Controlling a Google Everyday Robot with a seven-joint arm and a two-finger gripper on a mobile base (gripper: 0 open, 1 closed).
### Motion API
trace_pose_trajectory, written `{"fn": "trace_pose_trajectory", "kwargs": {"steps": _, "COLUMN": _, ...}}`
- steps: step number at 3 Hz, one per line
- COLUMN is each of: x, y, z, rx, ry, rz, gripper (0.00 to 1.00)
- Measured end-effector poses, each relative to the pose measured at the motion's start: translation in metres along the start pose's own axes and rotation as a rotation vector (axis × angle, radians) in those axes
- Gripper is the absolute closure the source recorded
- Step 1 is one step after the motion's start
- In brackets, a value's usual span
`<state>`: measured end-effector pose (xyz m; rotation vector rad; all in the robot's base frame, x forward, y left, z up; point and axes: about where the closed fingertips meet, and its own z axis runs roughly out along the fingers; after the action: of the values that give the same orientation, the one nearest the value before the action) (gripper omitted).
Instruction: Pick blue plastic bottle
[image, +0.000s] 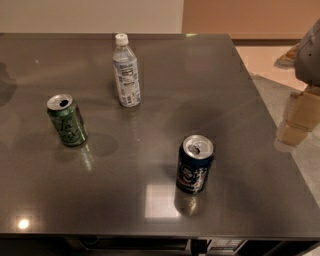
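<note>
The blue plastic bottle (126, 71) stands upright at the back middle of the dark table (235, 100). It is clear, with a white cap and a pale printed label. My gripper shows in this view. A grey shape (310, 55) at the right edge, off the table, may be part of my arm. Nothing is touching the bottle.
A green drink can (67, 120) stands at the left, a little nearer than the bottle. A dark blue drink can (194, 164) stands at the front, right of centre. Tan box-like parts of my gripper hang beyond the table's right edge.
</note>
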<state>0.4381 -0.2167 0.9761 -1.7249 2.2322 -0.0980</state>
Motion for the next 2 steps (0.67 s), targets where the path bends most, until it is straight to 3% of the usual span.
{"fn": "trace_pose_trajectory", "kwargs": {"steps": 1, "x": 0.0, "y": 0.0, "z": 0.0, "rx": 0.001, "ry": 0.0, "rz": 0.0, "gripper": 0.0}}
{"fn": "trace_pose_trajectory", "kwargs": {"steps": 2, "x": -0.01, "y": -0.012, "z": 0.004, "rx": -0.004, "ry": -0.05, "rz": 0.005, "gripper": 0.0}}
